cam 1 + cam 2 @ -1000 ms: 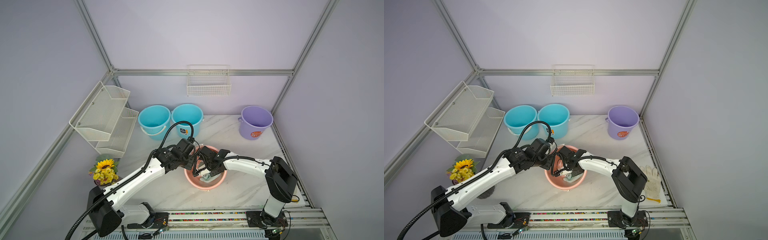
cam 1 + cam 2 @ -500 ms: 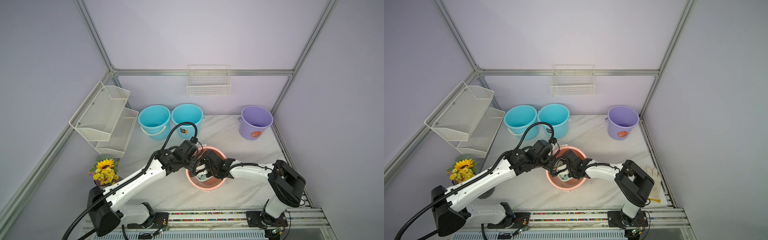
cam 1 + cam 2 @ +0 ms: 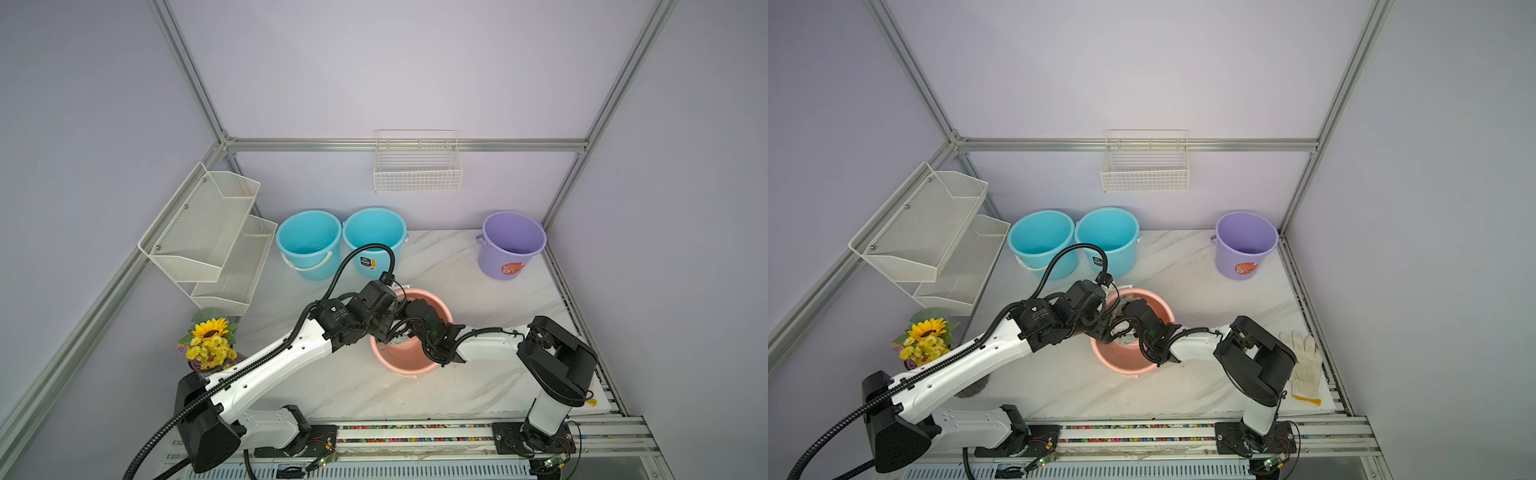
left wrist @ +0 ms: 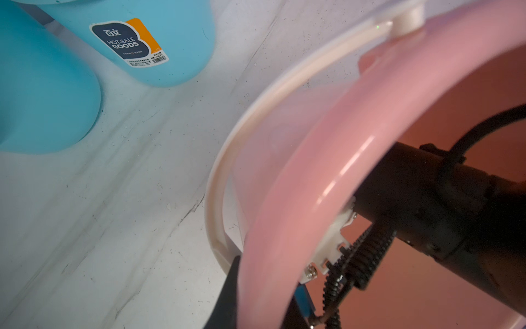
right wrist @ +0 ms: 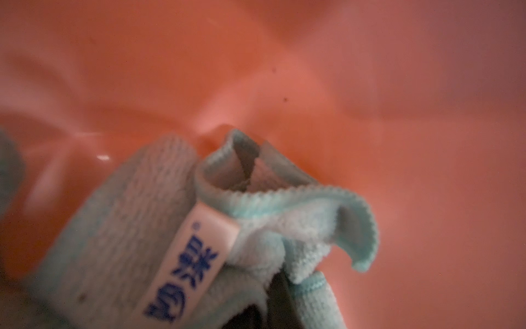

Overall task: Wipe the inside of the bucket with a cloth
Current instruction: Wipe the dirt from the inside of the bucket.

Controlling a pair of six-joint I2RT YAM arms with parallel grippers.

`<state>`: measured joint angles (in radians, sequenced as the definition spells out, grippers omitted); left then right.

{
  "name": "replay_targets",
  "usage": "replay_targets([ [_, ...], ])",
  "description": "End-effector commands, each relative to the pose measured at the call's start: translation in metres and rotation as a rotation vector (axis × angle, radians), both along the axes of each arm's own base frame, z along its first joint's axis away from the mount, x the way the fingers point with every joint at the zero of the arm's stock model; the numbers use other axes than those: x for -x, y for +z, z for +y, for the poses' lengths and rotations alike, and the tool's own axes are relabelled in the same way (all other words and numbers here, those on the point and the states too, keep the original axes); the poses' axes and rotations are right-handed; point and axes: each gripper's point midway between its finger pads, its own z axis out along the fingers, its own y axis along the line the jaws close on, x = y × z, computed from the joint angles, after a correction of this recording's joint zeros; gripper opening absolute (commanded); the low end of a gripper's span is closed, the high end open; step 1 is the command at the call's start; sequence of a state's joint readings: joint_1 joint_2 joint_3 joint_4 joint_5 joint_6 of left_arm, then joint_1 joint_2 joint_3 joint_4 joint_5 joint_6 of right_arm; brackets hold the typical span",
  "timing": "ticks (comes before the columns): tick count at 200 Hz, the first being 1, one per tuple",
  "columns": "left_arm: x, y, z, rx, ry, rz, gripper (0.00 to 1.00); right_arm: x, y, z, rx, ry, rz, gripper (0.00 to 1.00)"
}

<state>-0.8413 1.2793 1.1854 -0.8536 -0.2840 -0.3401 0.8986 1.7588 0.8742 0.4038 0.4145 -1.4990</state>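
The cloth point(image 5: 119, 216) is reading as light, soft, floppy terry, so it is likely to fold and bunch rather than push flat. I judge the best hold to be a thick gathered wad rather than a single hem, leaving a pad of fabric trailing past the fingertips against the plastic. It is showing pale mint green with a stitched edge and a small white tag point(image 5: 196, 256) printed in blue. It is lying crumpled low inside the pink bucket point(image 3: 409, 368), against the smooth inner wall. The right hand point(image 3: 401, 336) is reaching down into the bucket from the right and clenching on that bunch of cloth. The bucket is standing on the marbled bench point(image 3: 457, 390), around the middle and toward the near side, in front of two blue buckets point(image 3: 309, 245). It is looking like thin, glossy plastic, probably light enough to skate or tip under a sideways rub, so the rim is the natural place to brace it. The left hand point(image 3: 383, 330) is doing that, clamping the rim on the bucket's left side, with one finger outside the wall beside the white bail handle point(image 4: 212, 199). A white work glove point(image 3: 1306, 368) is lying well apart at the right near edge.
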Motion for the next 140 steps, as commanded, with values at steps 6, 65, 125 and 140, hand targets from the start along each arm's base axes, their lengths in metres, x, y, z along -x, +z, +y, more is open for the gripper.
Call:
replay_targets([
  [6,0.008,0.015,-0.041,0.134,-0.098,0.012,0.0,-0.002,-0.003,-0.017,0.141,-0.076,0.004,0.0],
  [65,0.0,0.016,-0.051,0.139,-0.103,0.003,0.0,0.028,-0.021,-0.06,0.194,-0.191,0.204,0.0],
  [125,-0.009,0.033,-0.055,0.138,-0.108,-0.038,0.0,0.067,-0.056,-0.071,0.249,-0.216,0.492,0.0],
  [140,-0.008,0.031,-0.058,0.14,-0.114,-0.029,0.0,0.097,-0.061,-0.068,0.266,-0.177,0.681,0.0],
])
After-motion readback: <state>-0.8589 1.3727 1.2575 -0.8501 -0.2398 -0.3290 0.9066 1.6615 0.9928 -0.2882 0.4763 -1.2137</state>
